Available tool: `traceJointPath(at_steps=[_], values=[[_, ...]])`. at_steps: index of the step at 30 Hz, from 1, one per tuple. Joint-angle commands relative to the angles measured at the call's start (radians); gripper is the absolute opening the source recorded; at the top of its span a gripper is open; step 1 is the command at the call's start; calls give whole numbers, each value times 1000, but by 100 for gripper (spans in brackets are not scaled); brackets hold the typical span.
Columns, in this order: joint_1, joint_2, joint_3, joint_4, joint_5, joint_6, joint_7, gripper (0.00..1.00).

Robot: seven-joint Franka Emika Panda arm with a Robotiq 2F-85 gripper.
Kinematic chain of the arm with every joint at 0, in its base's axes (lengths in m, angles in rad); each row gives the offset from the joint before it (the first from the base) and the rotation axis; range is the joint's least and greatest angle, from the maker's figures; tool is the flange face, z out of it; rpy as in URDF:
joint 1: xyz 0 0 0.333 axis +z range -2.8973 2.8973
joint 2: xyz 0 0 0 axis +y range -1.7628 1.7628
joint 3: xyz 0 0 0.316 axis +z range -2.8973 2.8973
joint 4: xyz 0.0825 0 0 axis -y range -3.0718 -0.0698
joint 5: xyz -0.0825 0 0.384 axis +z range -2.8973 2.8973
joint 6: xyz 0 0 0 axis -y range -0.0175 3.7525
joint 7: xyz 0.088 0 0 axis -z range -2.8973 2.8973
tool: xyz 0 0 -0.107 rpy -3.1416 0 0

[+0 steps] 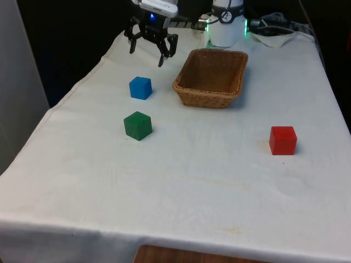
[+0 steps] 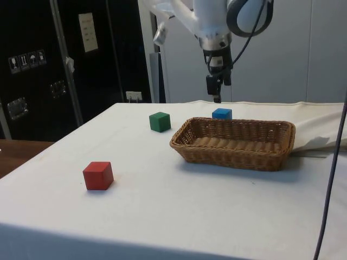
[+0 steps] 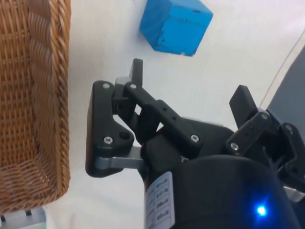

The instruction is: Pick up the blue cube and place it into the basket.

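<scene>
One blue cube (image 1: pixel 140 87) below open gripper (image 1: pixel 147 56)

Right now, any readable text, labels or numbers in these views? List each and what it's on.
None can be read.
Pale notice on the dark cabinet: print too small to read.
Small symbol stickers on the cabinet: pictograms, no legible words.
White sticker on the end effector: lines of print, too blurred to read.
Cubes and basket: no markings.
</scene>
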State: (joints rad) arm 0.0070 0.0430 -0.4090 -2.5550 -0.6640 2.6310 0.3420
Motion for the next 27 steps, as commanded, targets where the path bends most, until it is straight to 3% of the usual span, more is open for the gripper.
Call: traceJointPath(at_steps=[1, 6, 7, 11, 15, 16, 17, 23, 24, 25, 27], values=[[-3, 10, -4, -3, -2, 31, 11, 100], [-4, 37, -16, -4, 4, 76, 21, 100], [0, 32, -14, -2, 2, 53, 20, 100], [-6, 71, -32, -3, 7, 129, 28, 100], [-8, 103, -50, 1, 8, 175, 30, 100], [-2, 97, -51, 1, 6, 156, 30, 100], [-8, 112, -55, 3, 8, 187, 31, 100], [-10, 173, -87, 17, 8, 260, 36, 100], [-4, 169, -88, 17, 7, 243, 35, 100], [-10, 182, -91, 20, 9, 270, 37, 100], [-10, 209, -103, 26, 9, 302, 42, 100]])
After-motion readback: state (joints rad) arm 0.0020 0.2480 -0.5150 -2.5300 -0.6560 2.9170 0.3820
